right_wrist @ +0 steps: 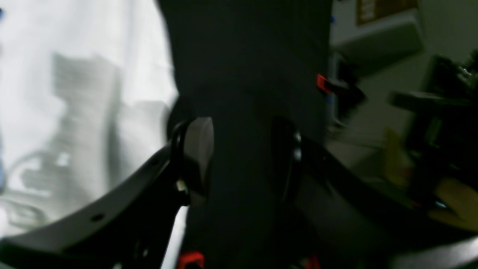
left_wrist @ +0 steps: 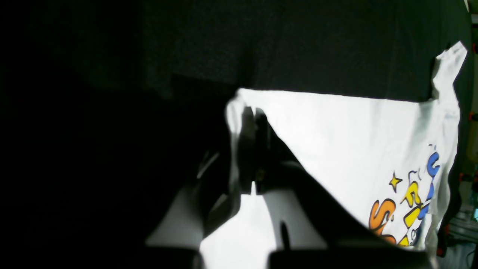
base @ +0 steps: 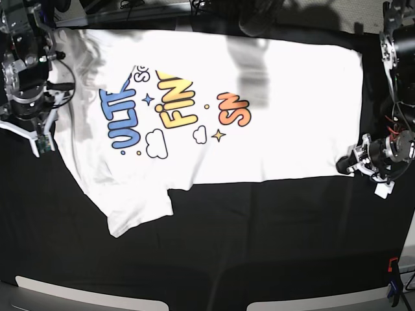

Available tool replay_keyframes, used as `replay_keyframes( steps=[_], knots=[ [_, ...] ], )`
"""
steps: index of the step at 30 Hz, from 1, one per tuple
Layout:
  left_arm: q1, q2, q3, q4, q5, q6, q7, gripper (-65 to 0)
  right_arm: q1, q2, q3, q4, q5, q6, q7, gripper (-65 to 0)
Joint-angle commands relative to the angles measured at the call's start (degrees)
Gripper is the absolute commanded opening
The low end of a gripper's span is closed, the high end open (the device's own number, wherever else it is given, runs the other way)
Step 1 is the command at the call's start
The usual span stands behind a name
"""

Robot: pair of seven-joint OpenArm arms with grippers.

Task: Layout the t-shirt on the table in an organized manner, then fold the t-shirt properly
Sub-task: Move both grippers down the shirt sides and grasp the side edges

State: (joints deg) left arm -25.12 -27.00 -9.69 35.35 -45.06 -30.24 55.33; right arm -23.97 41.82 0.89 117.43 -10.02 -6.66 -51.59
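The white t-shirt (base: 272, 142) lies spread on the black table (base: 259, 246), print side up, with one sleeve (base: 136, 210) pointing toward the front edge. My left gripper (base: 345, 164) is at the shirt's right front corner. In the left wrist view that gripper (left_wrist: 254, 116) has its fingers pressed together on the corner of the t-shirt (left_wrist: 354, 142). My right gripper (base: 42, 137) hangs beside the shirt's left edge over the black cloth. In the right wrist view it (right_wrist: 244, 149) stands open with only the table (right_wrist: 246, 56) between its fingers, and the t-shirt (right_wrist: 74, 93) lies to its left.
A red clamp (base: 391, 264) and a blue one (base: 389, 291) sit at the table's right front edge. Another red clamp (right_wrist: 322, 83) grips the edge in the right wrist view, with blurred clutter (right_wrist: 440, 149) beyond. Grey plates (base: 58, 289) lie along the front edge.
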Motion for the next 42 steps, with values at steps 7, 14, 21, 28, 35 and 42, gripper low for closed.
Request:
replay_keyframes(
  steps=[7,14,21,28,35,42],
  knots=[
    [-0.63,-0.28,0.31,0.26,1.46,-1.16,1.42,-65.0,6.91,-3.76,0.63,-0.15,7.72,5.75,5.42,-40.0],
    [-0.61,-0.28,0.31,0.26,1.44,-1.51,1.42,-65.0,25.27,-7.61,0.63,-11.67,11.85,8.79,6.36,-40.0],
    [-0.63,0.20,0.31,0.31,1.46,-1.53,1.46,-65.0,47.71,-11.32,0.63,-39.15,22.23,20.22,8.22,-40.0],
    [-0.63,1.44,0.31,0.31,1.46,-1.53,1.42,-65.0,67.25,-15.58,0.63,-73.70,24.48,34.01,14.45,-40.0],
    [-0.63,1.42,0.31,0.31,1.46,-1.55,1.44,-65.0,75.54,-17.11,0.63,-97.92,17.49,35.36,24.68,-40.0],
    [-0.66,1.44,0.31,0.42,1.44,-1.55,1.40,-65.0,69.61,-17.97,0.63,-98.62,14.51,36.33,24.70,-40.0]
  ],
)
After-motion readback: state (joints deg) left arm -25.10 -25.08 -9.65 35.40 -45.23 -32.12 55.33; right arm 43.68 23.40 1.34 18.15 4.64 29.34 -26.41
